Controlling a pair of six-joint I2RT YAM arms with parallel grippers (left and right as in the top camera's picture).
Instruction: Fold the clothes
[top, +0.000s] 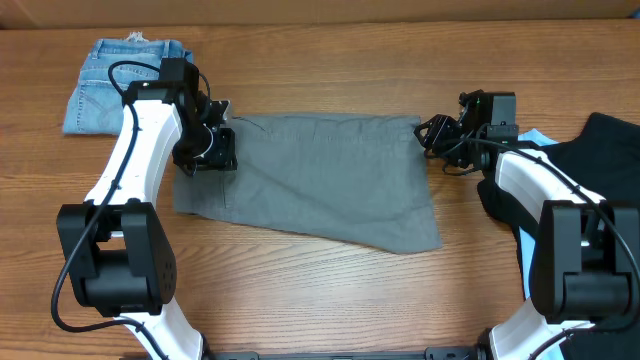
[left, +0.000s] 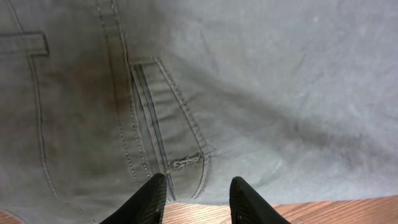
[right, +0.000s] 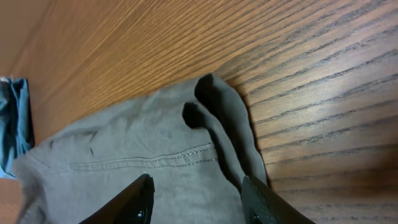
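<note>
Overhead: the grey-green shorts (top: 320, 180) lie flat between the arms, by the look of it not yet folded small. An unfolded black garment (top: 615, 150) waits behind the right pincer (top: 438, 135). Bare surface (top: 320, 300) lies open toward the arm bases.

Left wrist: the left pincer (left: 198, 193), fingers apart, hangs at the shorts' edge, with the pocket (left: 165, 124) just ahead.

Right wrist: the fingers are apart and empty, and a rumpled hem corner (right: 217, 106) lies just ahead.

The left arm (top: 135, 150) and right arm (top: 535, 180) wear glossy white link shells joined by boxy black motor housings (top: 112, 250). Thin black cables (top: 58, 290) loop alongside. The wrist views show black, tapered fingers (left: 148, 200), seemingly finely ribbed.
</note>
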